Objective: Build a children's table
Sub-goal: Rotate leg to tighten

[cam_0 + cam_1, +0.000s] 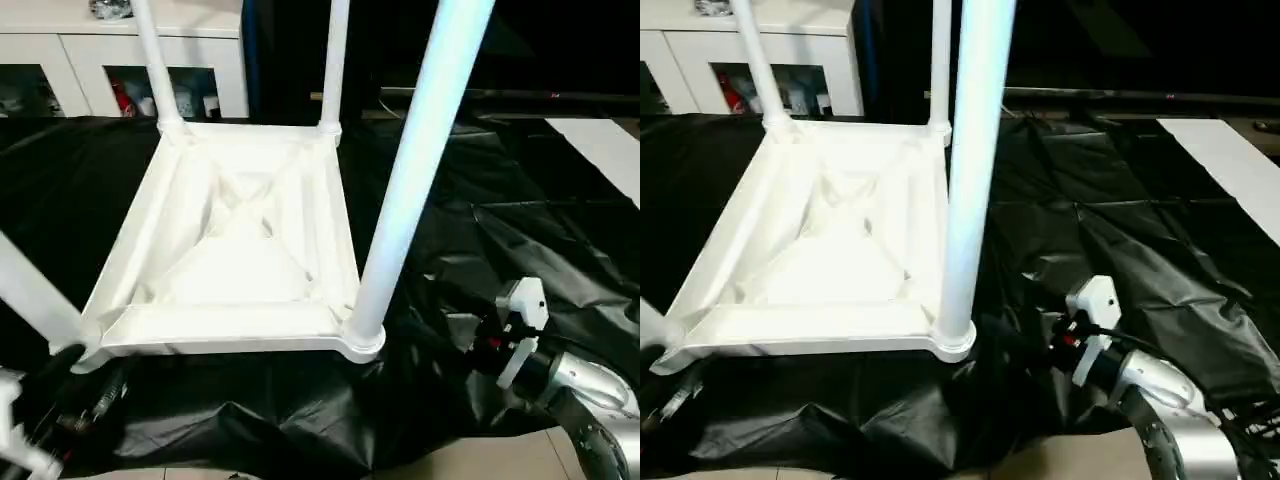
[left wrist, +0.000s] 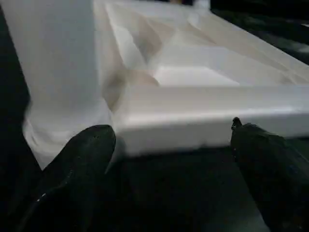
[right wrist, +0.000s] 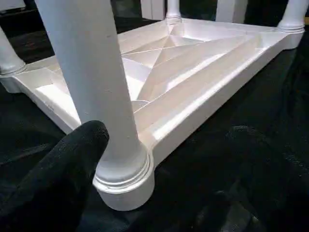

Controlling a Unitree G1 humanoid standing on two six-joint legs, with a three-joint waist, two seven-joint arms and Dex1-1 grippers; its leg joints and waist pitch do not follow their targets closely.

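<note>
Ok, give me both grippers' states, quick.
Left gripper: open, fingers in front of the tabletop edge, holding nothing.
Right gripper: open, beside the near leg, holding nothing.

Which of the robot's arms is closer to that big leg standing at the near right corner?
Right. The right end effector sits just beside the near right leg, at its socket. The left end effector is across the tabletop, at the near left corner.

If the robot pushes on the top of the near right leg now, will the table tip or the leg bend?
The near right leg is long and stands upright in its corner socket, so a push high up probably levers hard and may flex it. The upside-down tabletop lies flat and wide on the black sheet; it will likelier slide than tip.
</note>
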